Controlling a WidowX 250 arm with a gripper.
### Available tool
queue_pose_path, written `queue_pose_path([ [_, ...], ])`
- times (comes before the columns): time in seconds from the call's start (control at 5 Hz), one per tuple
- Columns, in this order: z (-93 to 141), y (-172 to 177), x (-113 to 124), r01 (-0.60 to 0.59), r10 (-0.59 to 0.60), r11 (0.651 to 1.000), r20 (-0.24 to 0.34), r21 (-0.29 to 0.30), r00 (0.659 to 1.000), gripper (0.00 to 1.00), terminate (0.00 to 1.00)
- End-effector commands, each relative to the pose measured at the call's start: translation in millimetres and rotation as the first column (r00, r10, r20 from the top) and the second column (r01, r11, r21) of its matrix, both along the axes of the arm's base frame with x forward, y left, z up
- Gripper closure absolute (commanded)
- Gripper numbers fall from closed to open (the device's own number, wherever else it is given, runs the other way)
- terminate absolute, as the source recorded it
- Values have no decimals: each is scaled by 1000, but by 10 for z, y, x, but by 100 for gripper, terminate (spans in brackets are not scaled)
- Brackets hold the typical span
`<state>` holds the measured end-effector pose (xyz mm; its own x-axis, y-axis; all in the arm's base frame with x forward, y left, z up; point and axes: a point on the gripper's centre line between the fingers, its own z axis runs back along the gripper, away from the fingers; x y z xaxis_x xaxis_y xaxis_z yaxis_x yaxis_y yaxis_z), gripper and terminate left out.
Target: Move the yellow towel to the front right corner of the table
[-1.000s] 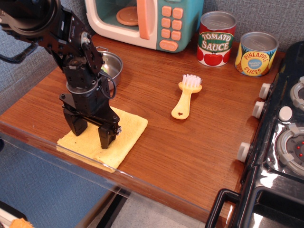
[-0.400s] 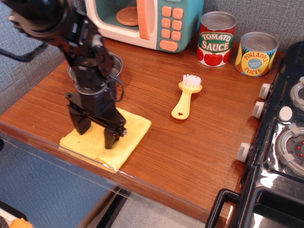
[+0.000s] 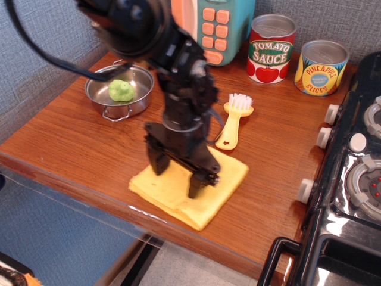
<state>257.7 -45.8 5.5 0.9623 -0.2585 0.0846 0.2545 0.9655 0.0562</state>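
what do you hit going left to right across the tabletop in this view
steel pot holding a green item → yellow towel with the gripper on it → yellow brush → tomato sauce can → pineapple slices can → black toy stove

We see a yellow towel (image 3: 196, 189), plain apart from a few small dark specks, on a table (image 3: 71, 143) of reddish-brown wood grain with a clear strip along its front edge. The tool (image 3: 177, 173) over it is black. The brush (image 3: 231, 126) is pale yellow with pink-white bristles. A silver steel pot (image 3: 119, 92) holds a green lump (image 3: 121, 90). One can (image 3: 271, 49) is red and white with green "TOMATO SAUCE" lettering; the other (image 3: 320, 67) is yellow and blue, marked "PINEAPPLE SLICES". The toy microwave (image 3: 211, 27) is teal with salmon-pink buttons. The stove (image 3: 351, 179) is glossy black with white knobs. The wall (image 3: 41, 47) is grey-blue fabric.
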Motion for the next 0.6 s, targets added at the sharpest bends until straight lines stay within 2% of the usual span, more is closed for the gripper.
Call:
queue_pose_path([
  [0.0,-10,-573,-108,-48,43,998,-90,-48,995,0,0],
  [0.2,30,-705,-97,-67,61,996,-103,-59,993,0,0],
  [0.4,26,-641,-74,-86,83,996,-93,-28,992,0,0],
])
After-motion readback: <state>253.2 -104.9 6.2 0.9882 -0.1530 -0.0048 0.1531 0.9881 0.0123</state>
